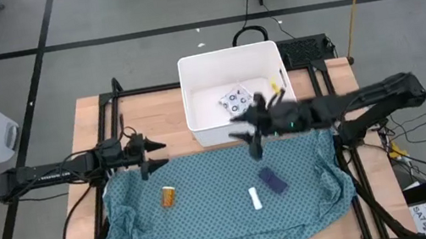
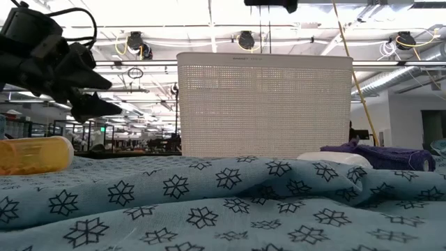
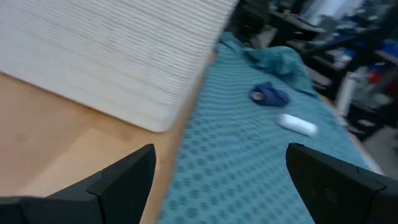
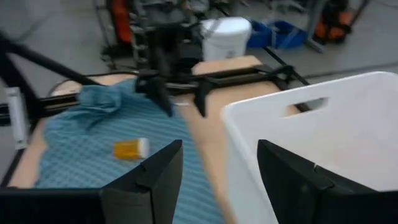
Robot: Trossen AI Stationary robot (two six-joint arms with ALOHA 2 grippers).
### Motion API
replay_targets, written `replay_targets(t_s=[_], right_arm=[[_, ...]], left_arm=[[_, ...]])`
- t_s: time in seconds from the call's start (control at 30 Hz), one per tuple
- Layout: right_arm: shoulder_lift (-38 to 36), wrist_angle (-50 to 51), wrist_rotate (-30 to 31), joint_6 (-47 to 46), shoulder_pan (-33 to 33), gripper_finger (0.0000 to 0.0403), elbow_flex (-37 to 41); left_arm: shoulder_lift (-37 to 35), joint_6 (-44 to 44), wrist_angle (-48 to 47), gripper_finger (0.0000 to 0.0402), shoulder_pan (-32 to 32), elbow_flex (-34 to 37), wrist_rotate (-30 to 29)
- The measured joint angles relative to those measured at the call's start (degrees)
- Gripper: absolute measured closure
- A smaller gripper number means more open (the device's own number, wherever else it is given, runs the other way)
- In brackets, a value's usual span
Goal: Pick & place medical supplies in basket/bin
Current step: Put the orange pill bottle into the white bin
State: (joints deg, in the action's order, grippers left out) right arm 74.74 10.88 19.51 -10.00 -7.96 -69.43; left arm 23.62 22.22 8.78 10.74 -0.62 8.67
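High view: right tool hangs open and empty at the tub's six-o'clock rim; left tool, open, waits at nine.

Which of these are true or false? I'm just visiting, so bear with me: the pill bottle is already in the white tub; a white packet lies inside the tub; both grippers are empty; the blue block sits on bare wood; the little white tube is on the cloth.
1. The orange pill bottle is in the white tub. False: it lies on the teal cloth.
2. A flat white packet lies inside the tub. True.
3. The left gripper and right gripper are both open and hold nothing. True.
4. The dark blue block sits on bare wood. False: it rests on the cloth.
5. The small white tube is on the cloth. True.
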Motion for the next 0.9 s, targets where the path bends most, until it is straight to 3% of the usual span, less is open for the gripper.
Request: replay_targets(t_s=[0.37, 0.7, 0.9], right_arm=[[-0.1, -35.5, 0.0, 1.1, -5.5, 0.0206, 23.7], [-0.1, -40.2, -0.4, 1.8, -5.6, 0.0206, 28.0], [-0.1, -39.6, -4.8, 2.3, -5.7, 0.0206, 28.0]], left_arm=[[0.0, 11.1, 0.4, 0.0041, -7.4, 0.0, -1.4], [0.0, 27.4, -0.3, 0.0041, -21.5, 0.0, -14.2], [0.8, 30.6, 5.6, 0.0041, -30.7, 0.0, -24.5]])
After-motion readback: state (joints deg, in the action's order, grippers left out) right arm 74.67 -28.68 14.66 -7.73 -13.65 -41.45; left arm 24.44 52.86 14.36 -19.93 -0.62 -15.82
